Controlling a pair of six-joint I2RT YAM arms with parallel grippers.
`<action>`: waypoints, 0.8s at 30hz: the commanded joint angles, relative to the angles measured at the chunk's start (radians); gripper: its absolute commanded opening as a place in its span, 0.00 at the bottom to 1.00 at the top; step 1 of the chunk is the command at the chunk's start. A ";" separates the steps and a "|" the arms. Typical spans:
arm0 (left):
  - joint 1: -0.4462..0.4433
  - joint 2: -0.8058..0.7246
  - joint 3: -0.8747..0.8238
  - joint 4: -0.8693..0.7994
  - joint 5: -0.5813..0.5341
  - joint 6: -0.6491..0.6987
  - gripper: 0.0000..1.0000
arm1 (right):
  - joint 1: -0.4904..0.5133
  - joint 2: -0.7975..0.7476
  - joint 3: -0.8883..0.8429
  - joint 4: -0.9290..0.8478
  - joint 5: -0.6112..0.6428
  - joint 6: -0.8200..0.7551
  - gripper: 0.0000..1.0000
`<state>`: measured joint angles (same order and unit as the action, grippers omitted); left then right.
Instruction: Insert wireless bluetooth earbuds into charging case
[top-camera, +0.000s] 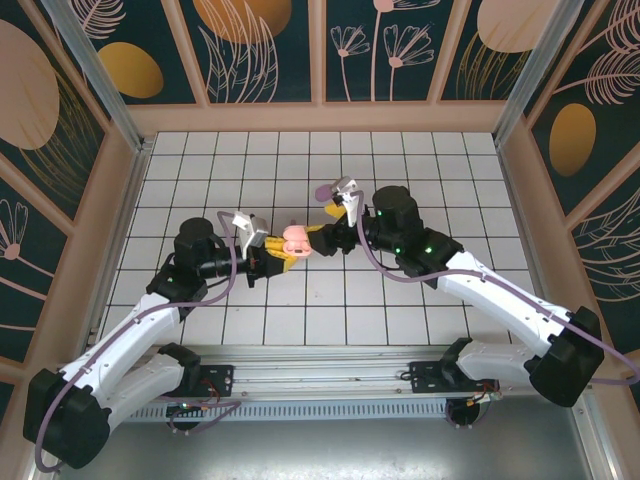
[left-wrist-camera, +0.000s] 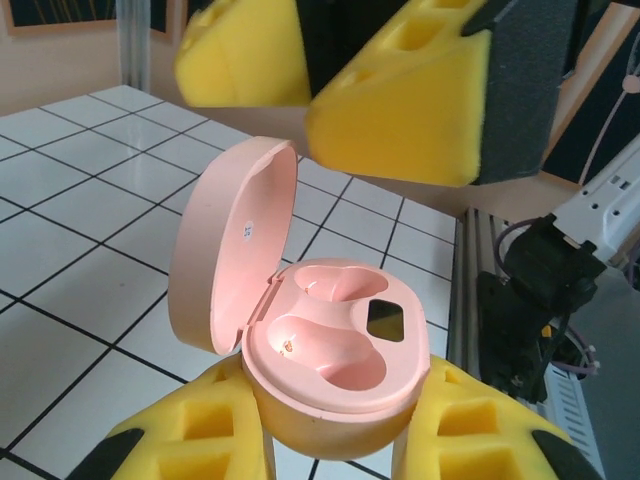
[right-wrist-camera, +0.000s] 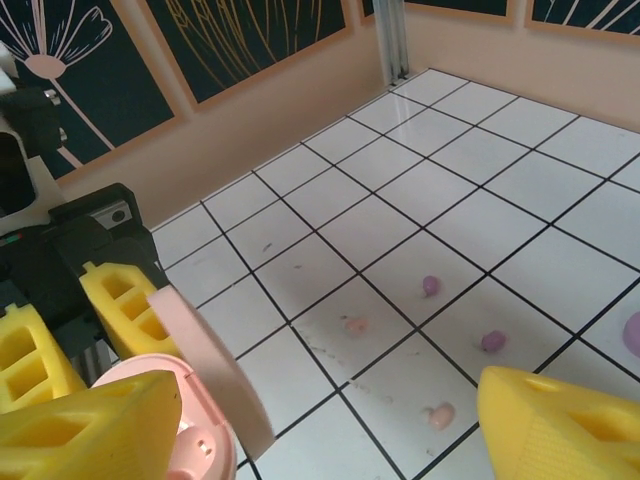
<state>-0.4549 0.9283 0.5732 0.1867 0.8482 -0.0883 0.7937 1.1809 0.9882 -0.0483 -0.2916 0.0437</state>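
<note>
My left gripper (left-wrist-camera: 330, 432) is shut on the pink charging case (left-wrist-camera: 325, 350), its yellow pads (left-wrist-camera: 180, 440) pressing both sides of the base. The lid (left-wrist-camera: 232, 240) stands open to the left, and both wells are bare. In the top view the case (top-camera: 296, 241) hangs mid-table in the left gripper (top-camera: 283, 250). My right gripper (top-camera: 331, 224) is open just right of the case, with nothing between its fingers (right-wrist-camera: 560, 425). Below it, several tiny earbuds lie on the tiles: two lilac ones (right-wrist-camera: 431, 285) (right-wrist-camera: 492, 341) and two pale pink ones (right-wrist-camera: 356, 325) (right-wrist-camera: 438, 416).
A larger purple lump (right-wrist-camera: 634, 333) lies at the right edge of the right wrist view. The right gripper's yellow fingers (left-wrist-camera: 400, 110) hang close above the open case. Patterned walls (top-camera: 320, 50) enclose the white tiled floor (top-camera: 230, 170).
</note>
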 joint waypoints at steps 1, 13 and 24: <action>-0.002 -0.014 -0.001 0.023 -0.047 -0.033 0.02 | -0.002 -0.029 0.008 0.038 -0.035 0.030 0.78; 0.033 -0.033 -0.010 0.023 -0.124 -0.083 0.02 | -0.002 -0.070 0.005 0.026 -0.020 0.076 0.79; 0.055 -0.150 0.033 -0.203 -0.369 -0.001 0.02 | -0.131 0.127 0.109 -0.079 0.100 0.455 0.71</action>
<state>-0.4057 0.8215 0.5682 0.0570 0.5903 -0.1261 0.6888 1.2228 1.0367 -0.0639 -0.2359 0.3126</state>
